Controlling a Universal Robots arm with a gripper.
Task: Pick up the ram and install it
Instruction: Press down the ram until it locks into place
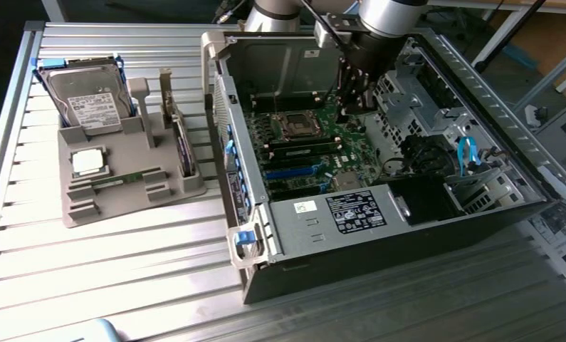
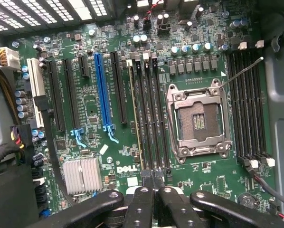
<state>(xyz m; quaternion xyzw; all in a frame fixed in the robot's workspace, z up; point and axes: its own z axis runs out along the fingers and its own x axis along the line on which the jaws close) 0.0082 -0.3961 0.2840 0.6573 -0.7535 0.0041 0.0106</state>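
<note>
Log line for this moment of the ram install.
gripper: shut, inside case | over: memory slots by CPU socket | ram: edge-on in slot

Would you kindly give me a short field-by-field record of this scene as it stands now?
gripper: shut, inside the open computer case, low over the motherboard
nearest to: the memory slots beside the CPU socket
ram: appears as a thin stick seen edge-on, standing along the slot nearest the black expansion slots; whether it is fully seated cannot be told
CPU socket: open, no chip in it
tray: outside the case, on the exterior view's left, holding a hard drive
</note>
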